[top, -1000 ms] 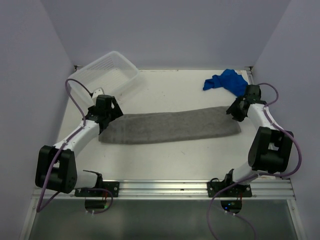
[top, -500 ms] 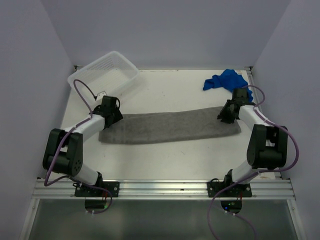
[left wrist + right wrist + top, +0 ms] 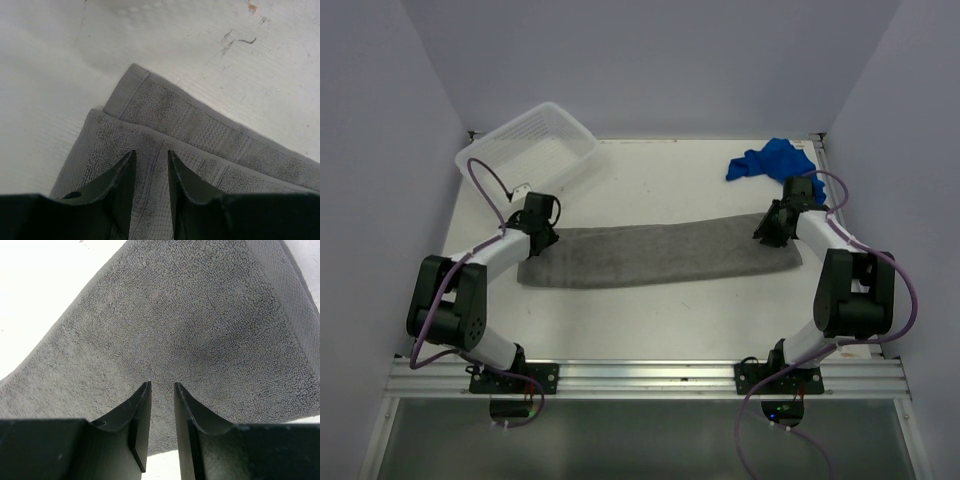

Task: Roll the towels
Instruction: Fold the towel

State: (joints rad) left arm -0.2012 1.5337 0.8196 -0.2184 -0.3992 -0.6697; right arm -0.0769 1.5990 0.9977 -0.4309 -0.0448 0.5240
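Our left hand [image 3: 151, 153] is closing over the grey towel [image 3: 660, 252] at its left end, just beside the folded corner. Our right hand [image 3: 162, 385] is part open over smooth cloth at its right end. We judge that we reach for both ends to pull the strip straight before rolling. The grey towel lies flat on the table [image 3: 660, 190]. The blue towel [image 3: 770, 162] sits crumpled beyond its right end, the plastic basket [image 3: 582, 155] beyond its left end. A second ago our right hand stood further right; the grey towel has not shifted.
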